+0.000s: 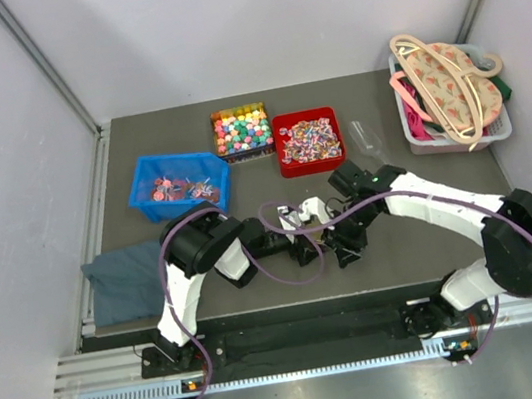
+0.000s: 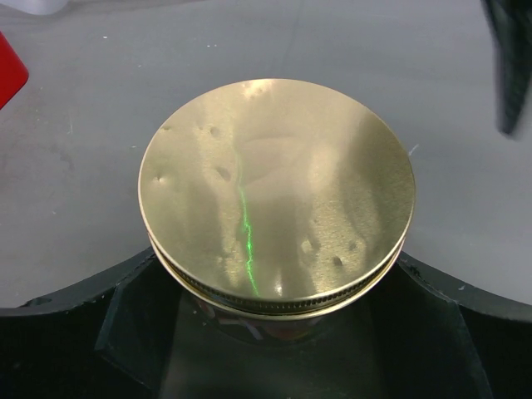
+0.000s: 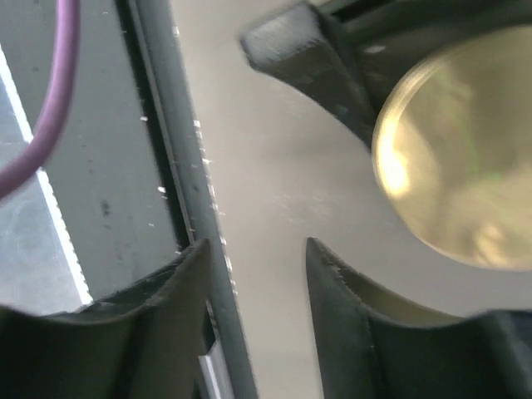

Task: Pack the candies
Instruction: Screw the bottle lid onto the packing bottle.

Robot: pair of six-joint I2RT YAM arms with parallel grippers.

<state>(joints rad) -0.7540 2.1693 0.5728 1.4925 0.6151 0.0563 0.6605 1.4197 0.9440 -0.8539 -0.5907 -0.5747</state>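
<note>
Left claw (image 2: 278,274) is closed round a jar (image 2: 249,320), a finger on each side just under the gold lid (image 2: 278,191). The lid is on and sits level, with a few small dents. The jar stands mid-table (image 1: 398,265), nearer the near edge than the far one.

Right claw (image 3: 256,249) is spread with nothing between its fingers (image 3: 341,307). It is just right of the jar. In the right wrist view the lid is off to one side and not in the gap. In the same view the table's near edge runs as a dark strip past the fingers, with a purple cable (image 3: 50,100) beyond it.

Candies (image 1: 309,140) are all along the far side:
- Twist-wraps fill the red bin (image 1: 312,169), far of the claws.
- A thinner layer lies in the blue bin (image 1: 174,209), far left.
- Coloured balls (image 1: 242,130) are in a tray just far-left of the red bin, almost touching it.

Whether the jar holds any, I cannot tell, since the lid hides the inside.

Room:
- Both arms crowd the middle and the wrists are near each other.
- A bare strip lies between the claws and the red bin.
- Bare table lies near-right, under the right arm.
- A folded cloth (image 1: 127,277) takes the near-left corner and overhangs the left edge.
- A basket (image 1: 460,143) of hangers fills the far-right corner.
</note>
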